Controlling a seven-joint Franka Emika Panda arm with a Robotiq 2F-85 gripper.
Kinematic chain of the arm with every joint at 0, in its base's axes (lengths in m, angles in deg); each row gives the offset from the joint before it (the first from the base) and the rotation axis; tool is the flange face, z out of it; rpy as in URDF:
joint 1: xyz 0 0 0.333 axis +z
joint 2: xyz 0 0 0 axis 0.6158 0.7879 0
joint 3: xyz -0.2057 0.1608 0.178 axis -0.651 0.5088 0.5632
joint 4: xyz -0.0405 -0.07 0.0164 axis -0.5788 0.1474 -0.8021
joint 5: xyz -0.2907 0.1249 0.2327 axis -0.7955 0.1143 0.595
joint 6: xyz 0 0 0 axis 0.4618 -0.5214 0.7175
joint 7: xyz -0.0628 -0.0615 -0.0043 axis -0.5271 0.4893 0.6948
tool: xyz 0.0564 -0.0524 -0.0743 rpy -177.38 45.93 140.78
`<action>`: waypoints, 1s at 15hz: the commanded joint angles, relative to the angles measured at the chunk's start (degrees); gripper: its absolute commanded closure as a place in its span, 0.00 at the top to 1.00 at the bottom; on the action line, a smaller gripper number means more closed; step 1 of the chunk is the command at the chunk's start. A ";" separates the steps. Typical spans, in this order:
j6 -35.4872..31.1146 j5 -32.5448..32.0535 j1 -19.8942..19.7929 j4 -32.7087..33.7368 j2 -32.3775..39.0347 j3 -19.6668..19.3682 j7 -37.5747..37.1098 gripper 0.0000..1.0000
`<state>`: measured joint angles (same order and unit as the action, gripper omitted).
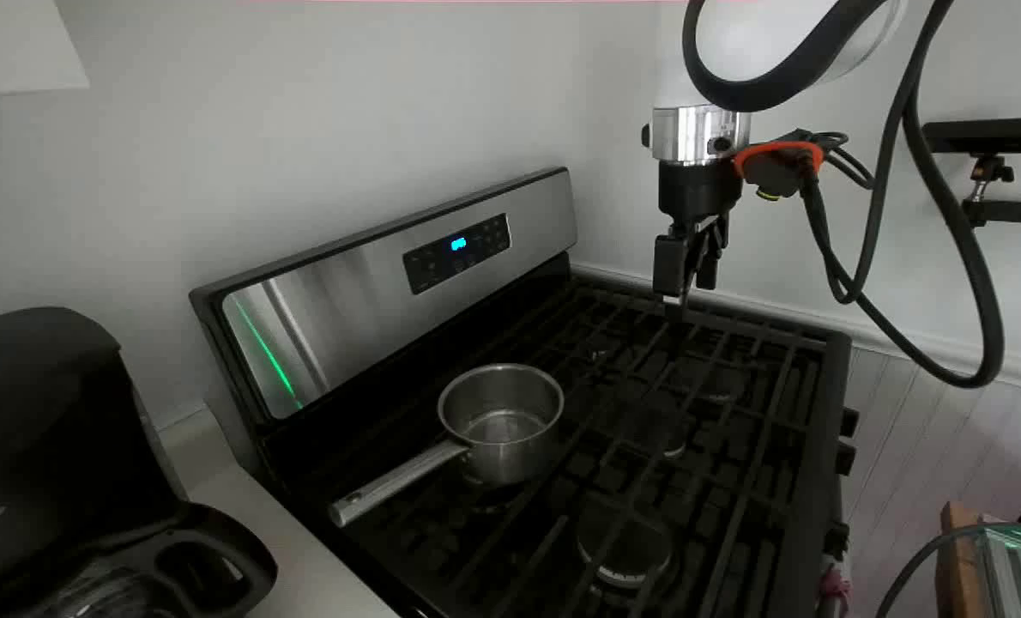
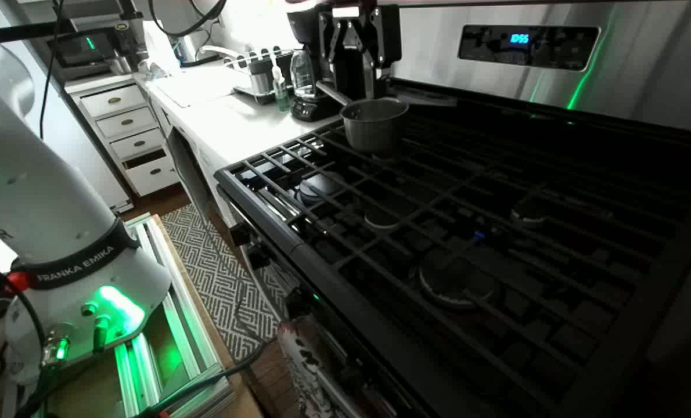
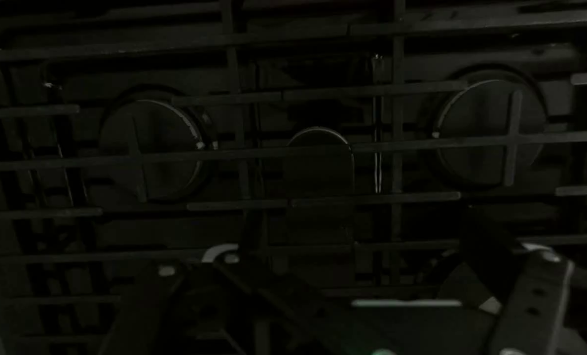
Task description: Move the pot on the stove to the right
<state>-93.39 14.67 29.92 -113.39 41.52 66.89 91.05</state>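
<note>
The pot (image 1: 515, 459), a small shiny steel saucepan, sits upright on the stove (image 1: 347, 318) over a rear burner, at the end near the counter. Its long handle (image 1: 399, 485) points toward the counter. The pot (image 2: 374, 126) and stove (image 2: 258, 200) show in both exterior views. The pot looks empty. My gripper (image 1: 688, 283) is in the air above the far end of the stove, well apart from the pot. Its fingers are spread with nothing between them, as an exterior view (image 2: 358, 55) shows. The dark wrist view shows the gripper (image 3: 367, 241) over grates and burner caps; the pot is out of view there.
A black coffee maker (image 1: 39, 446) stands on the white counter (image 1: 249, 506) beside the pot's handle. The stove's slanted back panel rises behind the pot. Raised grates cover the top. A dish rack (image 2: 258, 75) stands farther along. A towel (image 2: 302, 366) hangs at the stove front.
</note>
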 commanded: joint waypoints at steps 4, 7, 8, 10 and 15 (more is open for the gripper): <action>0.08 0.05 -0.12 0.06 0.01 0.13 0.02 1.00; 0.08 0.05 -0.12 0.06 0.01 0.13 0.02 1.00; 0.08 0.05 -0.12 0.06 0.01 0.13 0.02 1.00; 0.16 5.53 0.58 1.14 2.04 -0.46 -0.58 1.00; -4.22 20.14 2.76 2.64 7.14 0.88 -4.31 1.00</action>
<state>-95.01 28.30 31.21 -113.01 44.43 67.11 89.41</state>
